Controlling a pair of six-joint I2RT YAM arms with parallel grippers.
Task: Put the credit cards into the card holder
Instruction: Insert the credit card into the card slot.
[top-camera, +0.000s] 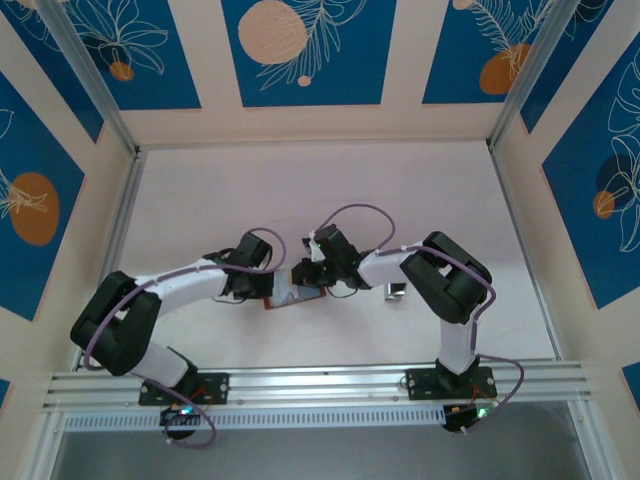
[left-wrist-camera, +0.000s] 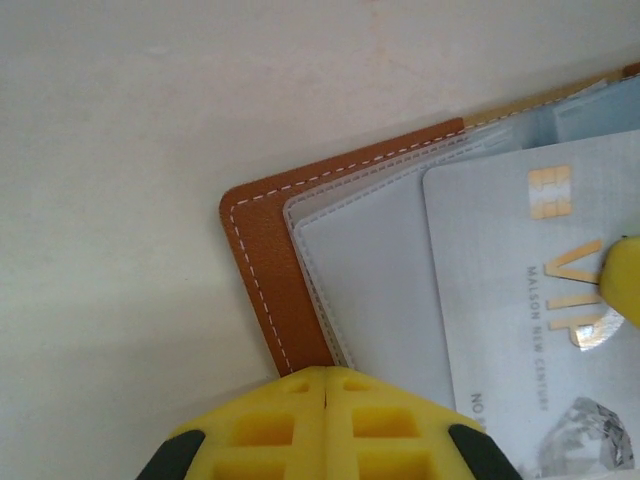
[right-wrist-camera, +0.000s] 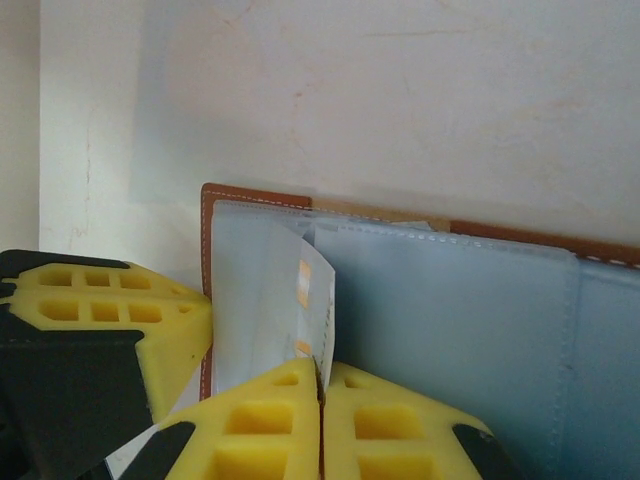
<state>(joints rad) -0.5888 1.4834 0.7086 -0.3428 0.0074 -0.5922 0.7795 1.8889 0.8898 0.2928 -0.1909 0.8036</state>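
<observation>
Both arms rise from their bases at the near edge, bend at elbows pushed out to either side, and reach inward. The left gripper (top-camera: 268, 285) and the right gripper (top-camera: 308, 272) come almost tip to tip near the middle. The left gripper's yellow fingers (left-wrist-camera: 270, 430) are pressed flat together with no gap, pointing down, and the right gripper's fingers (right-wrist-camera: 390, 430) are likewise closed against each other, just beside the left one.
</observation>
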